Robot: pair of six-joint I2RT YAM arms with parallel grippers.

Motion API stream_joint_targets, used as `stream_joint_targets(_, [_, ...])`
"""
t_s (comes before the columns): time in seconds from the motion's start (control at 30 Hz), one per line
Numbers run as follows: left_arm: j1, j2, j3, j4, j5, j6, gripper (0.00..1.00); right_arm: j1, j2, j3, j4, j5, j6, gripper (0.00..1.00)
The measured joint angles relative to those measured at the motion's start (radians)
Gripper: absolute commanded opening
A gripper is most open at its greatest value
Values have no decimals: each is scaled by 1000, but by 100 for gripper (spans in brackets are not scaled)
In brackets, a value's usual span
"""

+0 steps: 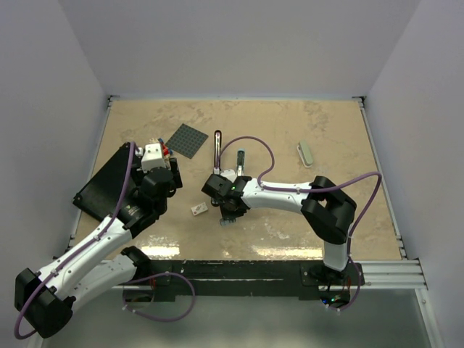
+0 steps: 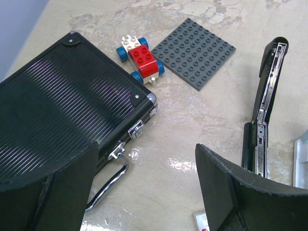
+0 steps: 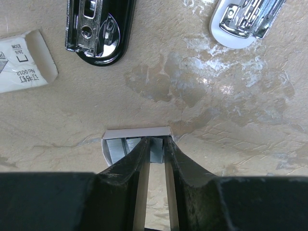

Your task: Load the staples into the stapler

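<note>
Step in hand: picking up the staples. The right gripper (image 3: 156, 144) reaches into a small white card tray (image 3: 137, 131), jaws narrowed and apparently pinching the pale grey-blue ribbed block of staples (image 3: 114, 150) lying inside. The left gripper (image 2: 147, 161) gapes wide, carrying nothing. The black metal stapler (image 2: 267, 82) lies flipped open at 12 o'clock from the tray. Next move, by judgement: lift cleanly, carry toward 12 o'clock, and align the strip with the exposed channel.

Arms (image 1: 81, 254) white w/ blk joints, purple cables (image 1: 250, 138); pincer fingers (image 2: 226, 187) blk.
</note>
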Motion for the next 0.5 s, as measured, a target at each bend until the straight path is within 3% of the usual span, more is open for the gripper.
stream_joint_targets(0.5, [0, -6, 0, 0, 0, 0, 86, 0, 0, 0, 6, -22, 6, 24])
